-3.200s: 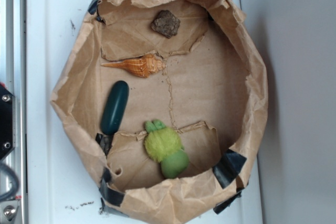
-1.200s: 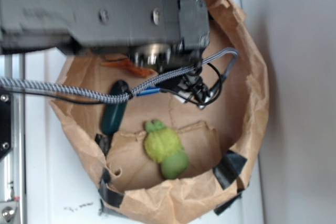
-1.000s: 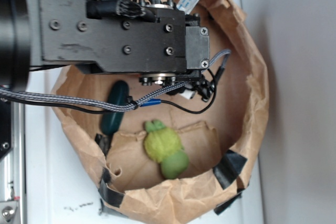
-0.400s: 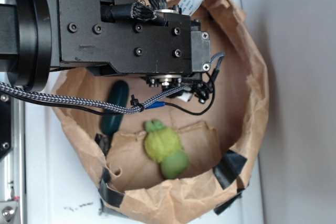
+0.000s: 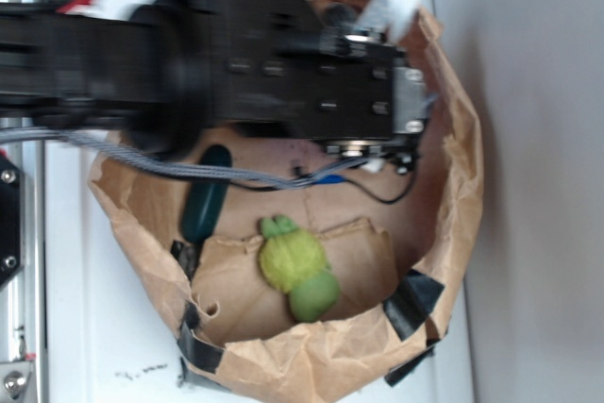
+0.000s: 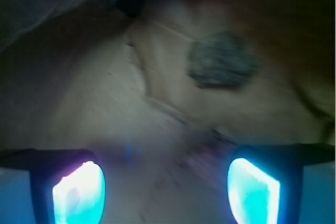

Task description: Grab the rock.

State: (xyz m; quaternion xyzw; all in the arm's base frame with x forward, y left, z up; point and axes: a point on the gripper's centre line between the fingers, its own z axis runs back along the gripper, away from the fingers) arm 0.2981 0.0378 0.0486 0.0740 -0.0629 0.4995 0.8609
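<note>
Holding a green plush toy [image 5: 298, 267] near its front wall and a dark green oblong [image 5: 205, 195] by the left wall, brown paper tray [image 5: 453, 186] on white bench [image 5: 85, 327]. Hidden under arm [image 5: 226, 63] from outside; on wrist camera, rock [image 6: 218, 60] on tray floor, ahead of released gripper [image 6: 165, 184], apart from both fingers [image 6: 79, 192].

The scene is viewed from directly overhead by the exterior camera, taking in the whole paper bag tray [image 5: 453, 195]. The tray floor [image 6: 105, 108] is seen close-up, obliquely from between the fingertips [image 6: 79, 192], by the wrist camera; it is shared by both views.
</note>
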